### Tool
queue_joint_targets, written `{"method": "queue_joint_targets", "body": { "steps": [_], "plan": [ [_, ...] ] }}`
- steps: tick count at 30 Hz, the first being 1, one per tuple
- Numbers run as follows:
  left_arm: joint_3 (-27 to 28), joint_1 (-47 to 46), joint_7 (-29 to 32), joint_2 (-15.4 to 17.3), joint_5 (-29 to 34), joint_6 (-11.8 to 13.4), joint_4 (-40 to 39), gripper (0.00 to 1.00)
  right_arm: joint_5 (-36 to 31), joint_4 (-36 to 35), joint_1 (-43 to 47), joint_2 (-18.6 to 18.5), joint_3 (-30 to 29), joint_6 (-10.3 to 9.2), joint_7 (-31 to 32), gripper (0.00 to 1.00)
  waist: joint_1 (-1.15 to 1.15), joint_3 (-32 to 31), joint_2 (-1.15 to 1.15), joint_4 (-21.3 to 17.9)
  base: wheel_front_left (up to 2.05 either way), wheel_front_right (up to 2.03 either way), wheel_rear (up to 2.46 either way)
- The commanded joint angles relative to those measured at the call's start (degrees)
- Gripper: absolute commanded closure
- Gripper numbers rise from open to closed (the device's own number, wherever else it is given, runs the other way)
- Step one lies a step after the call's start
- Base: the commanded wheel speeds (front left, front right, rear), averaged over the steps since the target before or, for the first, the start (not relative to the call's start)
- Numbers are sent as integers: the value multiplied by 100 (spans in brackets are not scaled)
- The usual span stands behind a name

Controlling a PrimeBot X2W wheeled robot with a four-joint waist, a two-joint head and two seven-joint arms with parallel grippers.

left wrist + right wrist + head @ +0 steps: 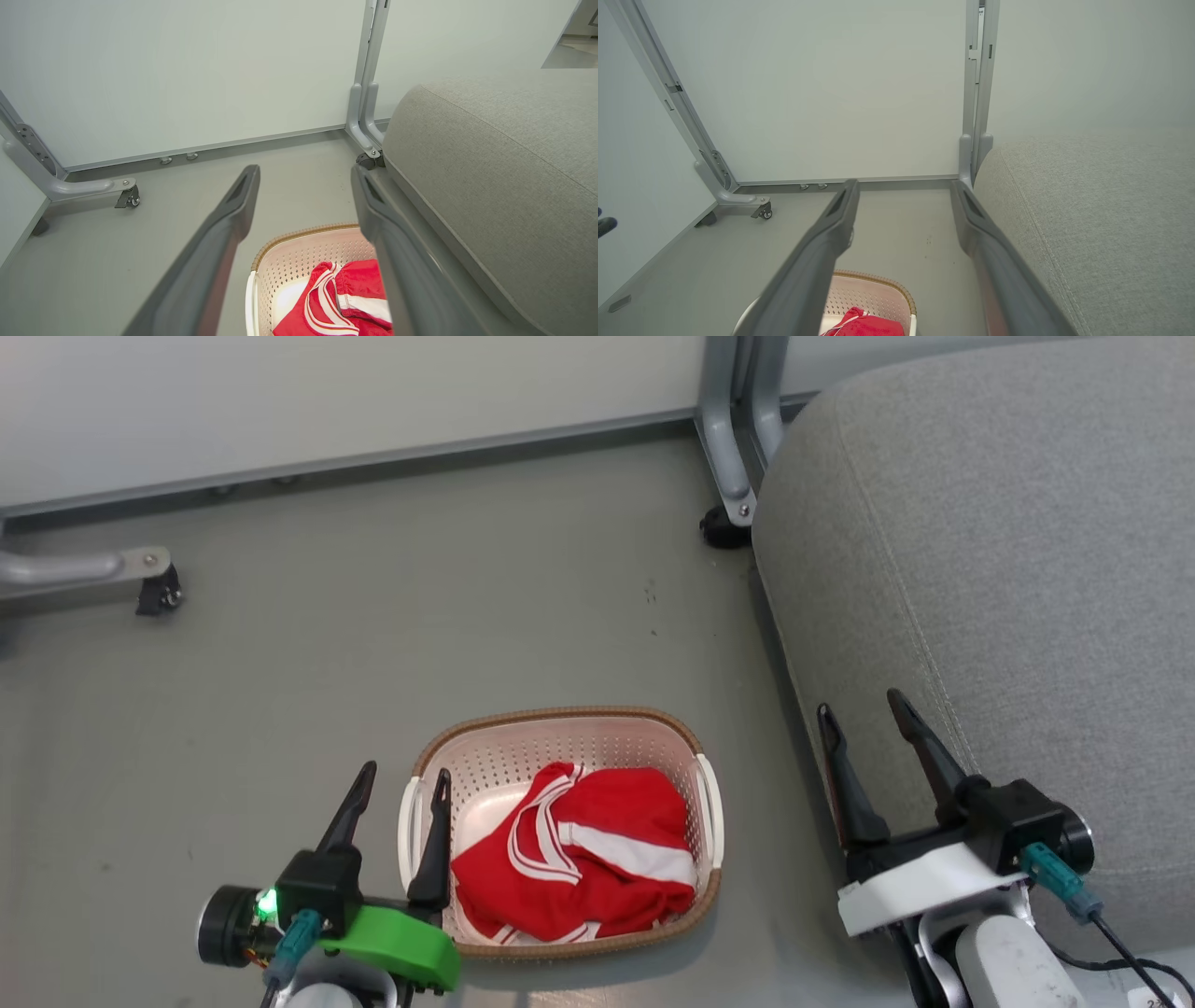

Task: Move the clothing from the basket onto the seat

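Red clothing [579,859] lies heaped in the basket [560,717] at lower centre of the head view; none is on the grey seat [1008,569] at right, so the whole move remains. Low in frame, the left gripper [406,770] and the right gripper [859,700] both show jaws spread and empty.

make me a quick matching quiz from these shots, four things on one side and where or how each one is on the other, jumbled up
Things:
1. clothing
2. basket
3. seat
4. left hand

Place or state:
a. stands on the floor, left of the seat
b. open, holding nothing
c. heaped inside the basket
d. grey, at the right of the head view

Pairs: 1-c, 2-a, 3-d, 4-b
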Motion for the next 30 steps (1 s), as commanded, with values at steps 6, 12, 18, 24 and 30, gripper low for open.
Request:
{"method": "queue_joint_targets", "body": {
  "steps": [6, 12, 18, 24, 30],
  "plan": [
    [-168, -1019, -4, 171, 215, -210, 519, 0, -110, -322, -564, -17, -295, 0, -18, 0, 0, 1694, 0, -398, 0, 0, 0],
    [-636, -2104, -5, 471, 421, -281, 1302, 0, -191, -602, -1051, -16, -626, 0, -18, 0, 0, 2728, 0, -450, 0, 0, 0],
    [-1869, -3179, -6, 893, 580, -288, 2302, 0, -255, -864, -1443, -16, -811, 0, -18, 0, 0, 3528, 0, -457, 0, 0, 0],
    [-3352, -4135, -5, 1109, 306, -288, 3219, 0, -232, -1038, -1645, -16, -888, 0, -18, 0, 0, 4020, 0, -439, 0, 0, 0],
    [-4754, -4837, 175, 1108, -414, -289, 3857, 0, -112, -1170, -1740, -16, -826, 0, -18, 0, 0, 4317, 0, -530, 0, 0, 0]
  ]
}}
